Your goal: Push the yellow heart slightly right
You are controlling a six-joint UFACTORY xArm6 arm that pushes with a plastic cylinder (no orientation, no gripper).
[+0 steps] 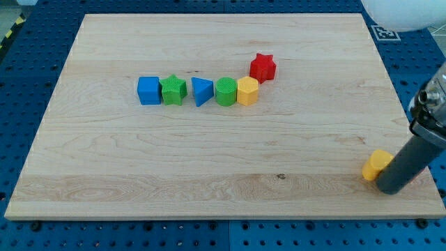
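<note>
A small yellow block [376,165], its shape partly hidden and hard to make out, lies near the board's lower right corner. My dark rod comes down from the view's right edge, and my tip [390,188] rests on the board just right of and slightly below this block, touching or almost touching it. A second yellow block [247,91], roughly hexagonal, sits at the right end of a row in the upper middle of the board.
The row holds a blue square [148,90], a green star [173,90], a blue triangle [201,91] and a green round block [226,91]. A red star [263,67] sits above its right end. The wooden board [209,167] lies on a blue perforated table. A white object [401,14] stands at the top right.
</note>
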